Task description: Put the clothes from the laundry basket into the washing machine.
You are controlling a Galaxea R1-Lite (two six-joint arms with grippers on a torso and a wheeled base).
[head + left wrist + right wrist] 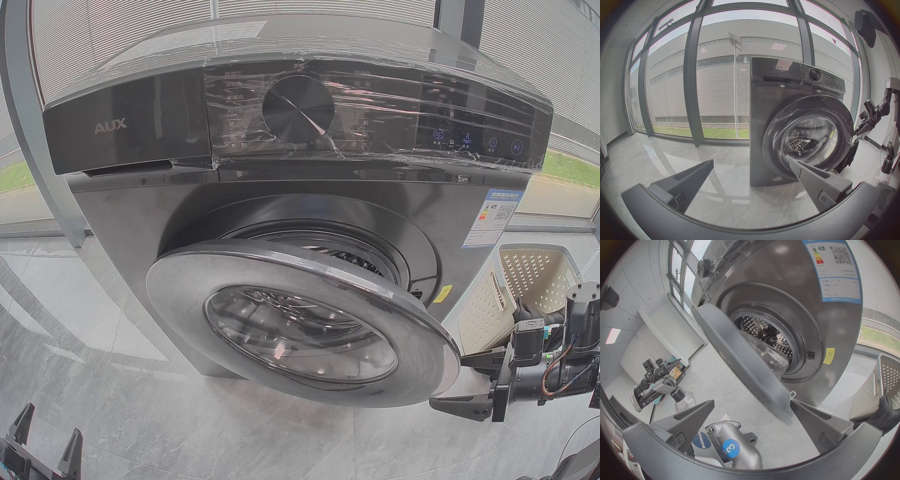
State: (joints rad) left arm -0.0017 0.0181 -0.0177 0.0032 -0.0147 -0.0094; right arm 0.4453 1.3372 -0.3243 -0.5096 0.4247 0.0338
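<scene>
Grey washing machine point(125, 206) door point(300, 331) ajar; right gripper point(467, 384) spread wide at its rim, likely to swing it; left gripper point(49, 431) open, well apart.

Grey floor point(125, 400) bears the washing machine point(300, 187); laundry basket point(531, 275) just beside it.

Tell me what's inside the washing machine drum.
Through the opening, the drum shows only bare perforated metal. The half-open door covers its lower part, so what lies there is unknown.
</scene>
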